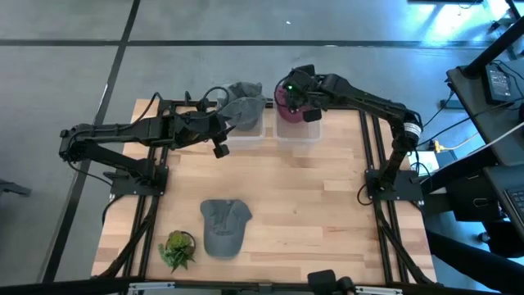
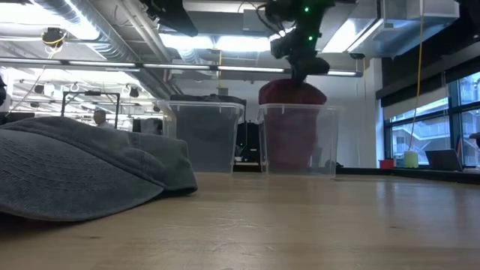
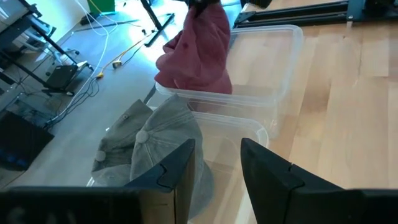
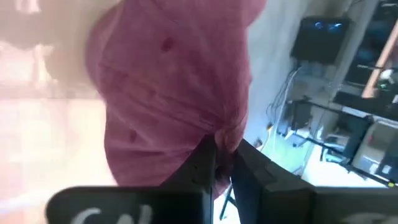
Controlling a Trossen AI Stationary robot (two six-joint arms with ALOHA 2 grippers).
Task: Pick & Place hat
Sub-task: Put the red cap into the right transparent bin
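The right gripper [image 1: 288, 92], at the upper middle of the high view, has its fingers [image 4: 208, 163] clenched on a fold of the soft maroon cloth hat [image 1: 285, 105], which hangs straight down from them into the right-hand clear plastic bin [image 1: 300, 131] at the far edge of the pale wood-plank worktop [image 1: 311, 205]. In the low view the hat's bulk sits in the mouth of that bin, directly under the fingers, so the drop ahead looks to be a plain release from above. The left gripper [image 3: 214, 165] is just left of centre in the high view, its fingers released and spread, pointing at the left-hand clear plastic bin [image 1: 250, 131], where a grey fabric cap [image 1: 243, 104] is draped over the rim. A second, grey-blue denim cap [image 1: 223, 227] lies flat in the lower middle of the high view, its long axis running toward the near edge and its brim toward the bottom of the frame; the left arm is probably the nearer one to it. A small green potted plant [image 1: 177, 249] sits just left of that cap. No brand, label or writing can be read on any hat or bin.
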